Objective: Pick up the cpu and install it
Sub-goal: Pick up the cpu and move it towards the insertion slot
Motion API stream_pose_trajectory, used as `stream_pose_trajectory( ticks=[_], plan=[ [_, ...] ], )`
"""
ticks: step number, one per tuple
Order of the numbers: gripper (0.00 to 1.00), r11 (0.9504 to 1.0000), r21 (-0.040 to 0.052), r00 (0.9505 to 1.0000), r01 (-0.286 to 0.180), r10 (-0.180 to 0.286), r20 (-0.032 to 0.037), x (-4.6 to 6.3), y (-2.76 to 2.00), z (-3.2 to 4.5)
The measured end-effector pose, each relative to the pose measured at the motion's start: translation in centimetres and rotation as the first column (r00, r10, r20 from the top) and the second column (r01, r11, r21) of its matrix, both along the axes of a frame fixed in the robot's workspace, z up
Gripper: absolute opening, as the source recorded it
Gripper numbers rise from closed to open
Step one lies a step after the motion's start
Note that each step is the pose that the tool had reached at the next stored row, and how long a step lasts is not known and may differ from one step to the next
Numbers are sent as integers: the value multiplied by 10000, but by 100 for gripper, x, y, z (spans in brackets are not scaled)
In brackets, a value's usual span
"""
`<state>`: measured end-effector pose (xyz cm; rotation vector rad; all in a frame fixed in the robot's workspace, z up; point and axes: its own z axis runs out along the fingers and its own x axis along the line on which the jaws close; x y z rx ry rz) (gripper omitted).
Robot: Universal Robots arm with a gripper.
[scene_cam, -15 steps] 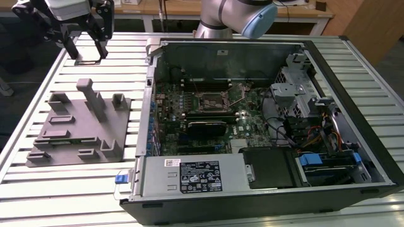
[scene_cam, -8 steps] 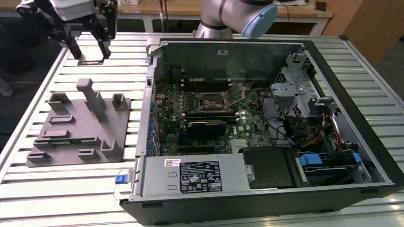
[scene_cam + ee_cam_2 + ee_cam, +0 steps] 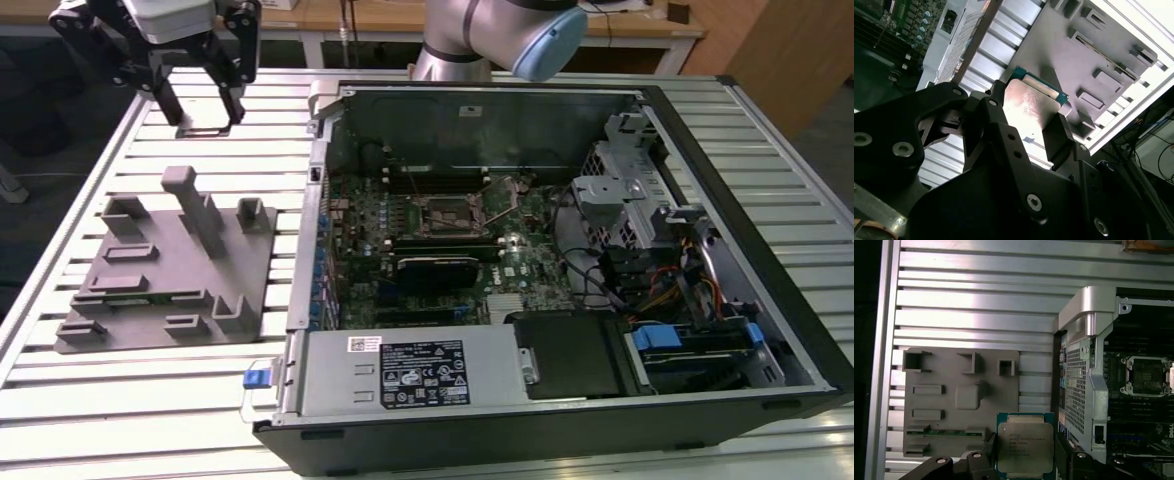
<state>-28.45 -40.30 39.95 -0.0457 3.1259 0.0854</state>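
Observation:
My gripper [image 3: 203,118] hangs high over the back left of the slatted table, shut on the cpu [image 3: 203,129]. In the first wrist view the cpu [image 3: 1025,445] is a small square chip with a silvery top plate and a blue-green rim, pinched between the two black fingers [image 3: 988,446]. The second wrist view shows the shiny plate of the cpu [image 3: 1031,102] from behind the gripper [image 3: 1029,116]. The dark square socket [image 3: 447,212] on the motherboard lies open inside the computer case, toward the exterior view's right of the gripper. That socket [image 3: 1149,376] is also in the first wrist view.
A grey plastic tray [image 3: 174,270] with upright posts lies on the table below the gripper, and its surface [image 3: 954,400] appears in the first wrist view. The open computer case [image 3: 694,150] has raised walls, a drive cage and cables. The arm's base [image 3: 467,40] stands behind the case.

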Motion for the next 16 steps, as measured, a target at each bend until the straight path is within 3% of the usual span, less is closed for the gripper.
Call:
stream_pose_trajectory(
  ticks=[16],
  plan=[
    [55, 10000, 1, 10000, 0, 0, 1, 157, 0, -1]
  ],
)
